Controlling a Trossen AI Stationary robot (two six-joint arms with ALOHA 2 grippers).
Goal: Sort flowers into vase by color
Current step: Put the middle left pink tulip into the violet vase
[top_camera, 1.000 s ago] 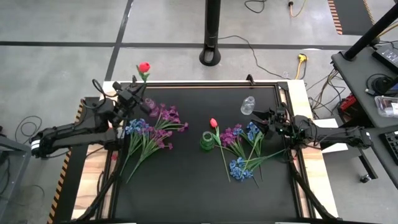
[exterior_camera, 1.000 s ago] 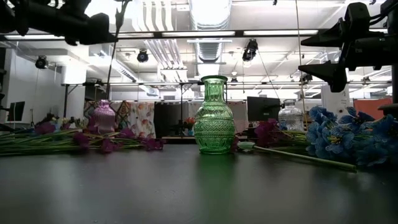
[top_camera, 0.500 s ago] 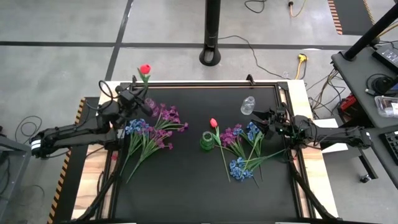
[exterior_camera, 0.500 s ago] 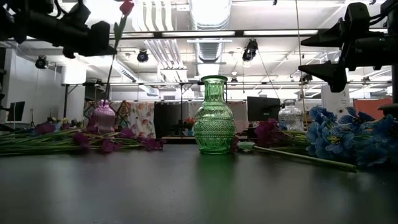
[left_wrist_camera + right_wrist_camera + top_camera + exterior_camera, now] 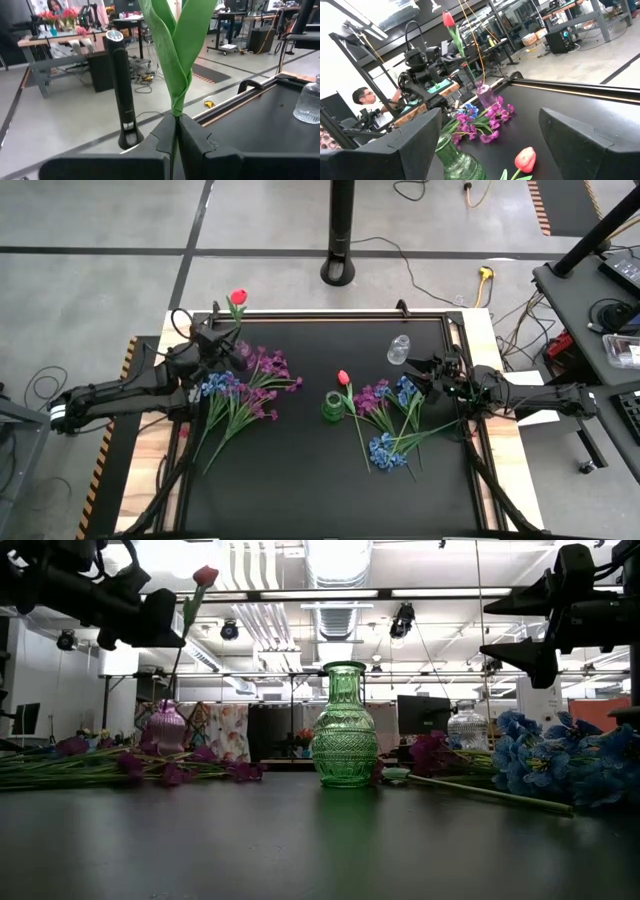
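My left gripper [image 5: 217, 340] [image 5: 176, 120] is raised over the table's far left part, shut on a red tulip [image 5: 238, 297] [image 5: 204, 577]. The tulip stands upright, its stem running down to the pink vase [image 5: 166, 727] [image 5: 483, 95]. A green vase [image 5: 331, 407] [image 5: 345, 727] stands mid-table and a clear vase [image 5: 399, 349] stands far right. Blue and purple flowers [image 5: 235, 393] lie on the left. More blue and purple flowers [image 5: 388, 423] and a second red tulip [image 5: 343, 378] lie on the right. My right gripper [image 5: 432, 370] [image 5: 502, 145] hovers open over the right bunch. My left gripper pinches the tulip between its two shut fingers at the stem [image 5: 175, 111], where the green leaves begin. The fingers reach level, across the stem. The tulip stands upright with its bud high above the fingers and its lower stem [image 5: 176, 680] hanging to the pink vase's mouth.
Raised black rims and wooden strips [image 5: 470, 330] border the dark table. The nearest part of the table [image 5: 320, 490] holds nothing. A black post's base [image 5: 340, 272] stands on the floor beyond the far edge. A person [image 5: 362, 95] sits in the room behind.
My left gripper has come down and shifted slightly toward the table's right, still shut on the tulip. The tulip has sunk with it: its bud, above the low view's top edge a second ago, now shows inside it. The stem stays lined up with the pink vase.
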